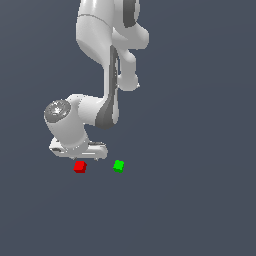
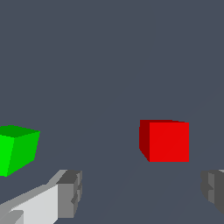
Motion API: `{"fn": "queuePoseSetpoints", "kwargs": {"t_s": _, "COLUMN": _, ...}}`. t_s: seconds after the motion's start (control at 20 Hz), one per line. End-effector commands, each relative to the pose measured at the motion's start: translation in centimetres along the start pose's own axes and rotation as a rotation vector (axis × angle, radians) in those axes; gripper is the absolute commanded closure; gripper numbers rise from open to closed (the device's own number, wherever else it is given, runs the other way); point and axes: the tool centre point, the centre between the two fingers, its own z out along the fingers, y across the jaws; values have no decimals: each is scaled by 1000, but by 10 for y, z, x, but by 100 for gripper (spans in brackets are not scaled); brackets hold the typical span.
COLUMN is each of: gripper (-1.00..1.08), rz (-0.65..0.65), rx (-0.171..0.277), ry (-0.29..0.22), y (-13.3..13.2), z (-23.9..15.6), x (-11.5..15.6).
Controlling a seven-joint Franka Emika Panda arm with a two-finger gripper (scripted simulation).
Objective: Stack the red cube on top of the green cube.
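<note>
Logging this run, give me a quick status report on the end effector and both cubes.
End effector open, empty, low over the floor. Small bright red cube just ahead of the fingers, untouched. Small bright green cube apart, to the exterior view's right. Nothing in the way.

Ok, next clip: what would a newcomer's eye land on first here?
Two bright specks on plain dark ground: the red cube and, apart from it toward the exterior view's right, the green cube. Next comes the big white arm bending down, its hand open near the red cube, nothing held.
</note>
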Motion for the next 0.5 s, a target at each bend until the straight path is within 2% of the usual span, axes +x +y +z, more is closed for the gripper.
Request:
{"fn": "queuePoseSetpoints", "kwargs": {"t_s": 0.0, "gripper": -92, "rz": 0, "rx": 1, "ry": 0, "y": 13, "z": 6, "x": 6}}
{"fn": "queuePoseSetpoints", "kwargs": {"t_s": 0.45, "gripper": -92, "rz": 4, "rx": 1, "ry": 0, "y": 36, "z": 15, "x": 15}}
